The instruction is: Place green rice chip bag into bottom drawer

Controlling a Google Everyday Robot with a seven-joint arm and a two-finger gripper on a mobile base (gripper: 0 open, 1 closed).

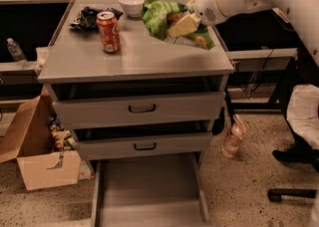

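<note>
The green rice chip bag [158, 16] is crinkly light green and hangs tilted over the back right of the cabinet top [134, 59]. My gripper [182, 25] is shut on the bag's right part, with a pale finger across it. The white arm comes in from the upper right. The bottom drawer [149, 196] is pulled open at floor level below the two partly open upper drawers, and nothing shows inside it.
An orange soda can [108, 32] stands left of the bag, with a crumpled black wrapper [87, 16] and a white bowl [132, 3] behind it. A cardboard box [35, 151] sits on the floor at left, a bottle [233, 136] at right, a chair base [294, 171] far right.
</note>
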